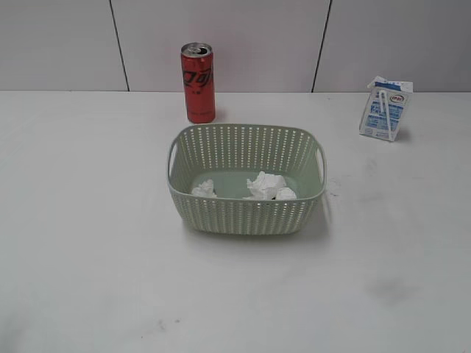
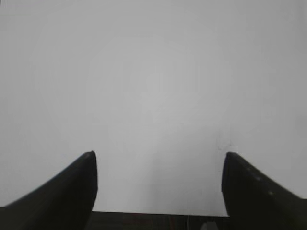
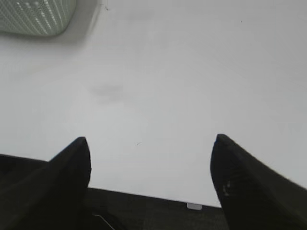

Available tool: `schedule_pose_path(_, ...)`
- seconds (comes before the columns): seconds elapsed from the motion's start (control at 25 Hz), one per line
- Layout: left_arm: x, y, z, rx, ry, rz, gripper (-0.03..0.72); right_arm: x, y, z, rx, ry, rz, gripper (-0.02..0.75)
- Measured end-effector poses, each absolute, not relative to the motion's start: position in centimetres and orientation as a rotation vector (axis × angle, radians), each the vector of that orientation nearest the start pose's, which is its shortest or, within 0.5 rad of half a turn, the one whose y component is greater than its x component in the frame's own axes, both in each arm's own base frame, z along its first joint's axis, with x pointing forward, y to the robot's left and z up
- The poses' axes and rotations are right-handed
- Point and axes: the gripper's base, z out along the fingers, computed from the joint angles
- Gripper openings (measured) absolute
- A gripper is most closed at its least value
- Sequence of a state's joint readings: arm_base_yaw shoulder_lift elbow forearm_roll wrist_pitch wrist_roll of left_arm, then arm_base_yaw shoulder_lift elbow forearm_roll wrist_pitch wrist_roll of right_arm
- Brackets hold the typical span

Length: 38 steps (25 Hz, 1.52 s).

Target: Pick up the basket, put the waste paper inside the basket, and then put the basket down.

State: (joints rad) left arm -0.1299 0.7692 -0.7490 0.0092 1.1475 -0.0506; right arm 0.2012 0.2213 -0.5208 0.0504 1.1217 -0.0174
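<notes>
The pale sage-green basket (image 1: 246, 209) stands on the white table in the middle of the exterior view. Crumpled white wads of waste paper (image 1: 266, 186) lie inside it, one at the left (image 1: 204, 189). A corner of the basket shows at the top left of the right wrist view (image 3: 36, 17). Neither arm shows in the exterior view. My left gripper (image 2: 159, 163) is open and empty over bare table near its front edge. My right gripper (image 3: 151, 146) is open and empty over bare table near the front edge, well short of the basket.
A red drink can (image 1: 197, 81) stands behind the basket near the wall. A blue-and-white drink carton (image 1: 385, 108) stands at the back right. The table's front edge (image 3: 158, 199) shows low in both wrist views.
</notes>
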Motion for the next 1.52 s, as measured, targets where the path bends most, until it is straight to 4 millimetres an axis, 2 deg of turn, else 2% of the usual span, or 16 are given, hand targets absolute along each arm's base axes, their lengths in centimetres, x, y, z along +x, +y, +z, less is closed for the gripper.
schedule_pose_path(0.28, 4.7, -0.5, 29.6, 0.096, 2.392, -0.074, 0.592, 1.1, 0.6, 27.6, -0.243, 2.155, 0.163, 0.58)
schedule_pose_path(0.52, 0.7, 0.0, 29.6, 0.085, 2.162, -0.095, 0.59, 0.9, 0.6, 27.5, -0.24, 2.126, 0.165, 0.573)
schedule_pose_path(0.68, -1.1, 0.2, 29.4, 0.08, 2.042, -0.103, 0.59, 0.8, 0.6, 27.5, -0.239, 2.115, 0.166, 0.573)
schedule_pose_path(1.0, -0.6, 0.1, 27.7, 0.081, 2.038, -0.103, 0.59, -0.4, 0.3, 27.5, -0.232, 2.03, 0.171, 0.573)
schedule_pose_path(1.52, -0.4, 0.5, 26.9, 0.084, 2.081, -0.039, 0.59, -0.4, 0.3, 27.5, -0.232, 2.027, 0.171, 0.571)
